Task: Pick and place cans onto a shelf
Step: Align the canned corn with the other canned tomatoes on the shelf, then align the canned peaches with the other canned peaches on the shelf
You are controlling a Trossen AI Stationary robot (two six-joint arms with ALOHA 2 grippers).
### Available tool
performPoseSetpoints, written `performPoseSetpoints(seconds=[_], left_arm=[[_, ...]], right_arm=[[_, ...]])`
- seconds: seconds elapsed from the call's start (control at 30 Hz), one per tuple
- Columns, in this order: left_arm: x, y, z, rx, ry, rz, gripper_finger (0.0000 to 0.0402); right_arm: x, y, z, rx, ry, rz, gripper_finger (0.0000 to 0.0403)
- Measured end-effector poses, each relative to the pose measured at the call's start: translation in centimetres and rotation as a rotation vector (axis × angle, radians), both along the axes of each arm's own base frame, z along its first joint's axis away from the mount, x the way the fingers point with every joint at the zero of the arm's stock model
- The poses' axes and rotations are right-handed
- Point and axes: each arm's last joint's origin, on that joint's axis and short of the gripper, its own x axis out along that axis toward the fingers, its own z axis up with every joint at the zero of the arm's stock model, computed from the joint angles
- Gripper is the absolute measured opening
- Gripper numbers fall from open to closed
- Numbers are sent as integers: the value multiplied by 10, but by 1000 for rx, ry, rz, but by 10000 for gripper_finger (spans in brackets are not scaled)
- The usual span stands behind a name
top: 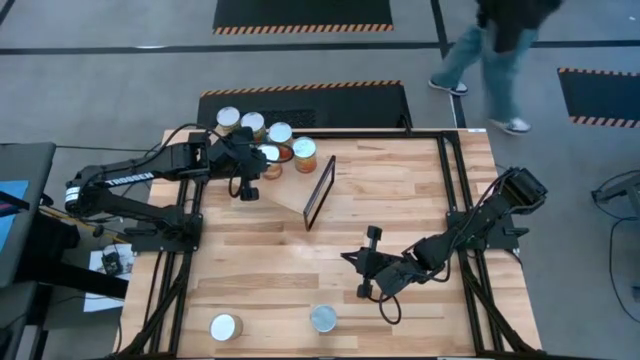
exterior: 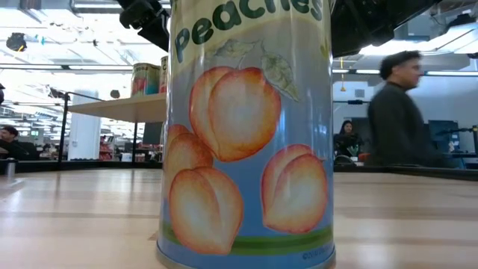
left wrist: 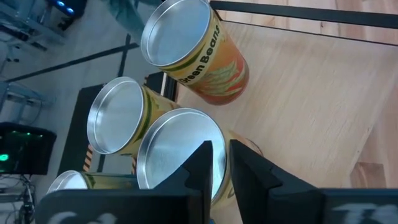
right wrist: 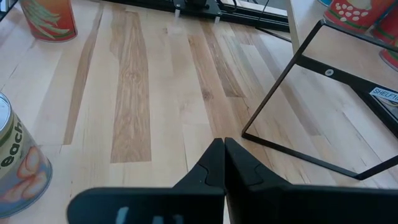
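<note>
The left jaws (left wrist: 221,163) stand narrowly parted, straddling the rim of an upright can (left wrist: 180,152) on the shelf (top: 290,185). Right jaws (right wrist: 222,163) are pressed together, empty; the peach can (right wrist: 15,165) stands upright on the tabletop (right wrist: 155,93), off to their side.

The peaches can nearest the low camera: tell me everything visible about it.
The peaches can stands upright on the wooden tabletop, filling the middle of the low view. Its glossy paper label is blue with orange peaches, green leaves, the word "Peaches" and a green band near the base; a silver metal rim shows at the bottom. From above it shows a silver lid near the front edge, apart from the right tool. Nothing touches it.
</note>
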Motion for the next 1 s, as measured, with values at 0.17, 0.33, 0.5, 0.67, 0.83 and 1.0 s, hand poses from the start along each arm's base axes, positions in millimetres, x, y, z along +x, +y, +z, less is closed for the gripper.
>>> performPoseSetpoints(seconds=[0.17, 0.33, 0.5, 0.67, 0.83, 1.0], left_arm=[[-3, -8, 4, -11, -26, -24, 48], [-7, -28, 9, -36, -67, -87, 48], [-4, -60, 3, -92, -111, -192, 33], [5, -96, -34, -175, -179, -386, 5], [7, -129, -68, -260, -330, -524, 2], [11, -162, -81, -336, -455, -631, 2]], right_arm=[[0, 0, 0, -4, 6, 0, 12], [-3, -2, -6, -36, 9, 16, 12], [-11, -6, -23, -2, -84, 97, 12], [-15, -4, -28, 90, -119, 252, 12], [-12, 2, -22, 145, -121, 341, 12], [-7, 5, -14, 127, -142, 365, 16]])
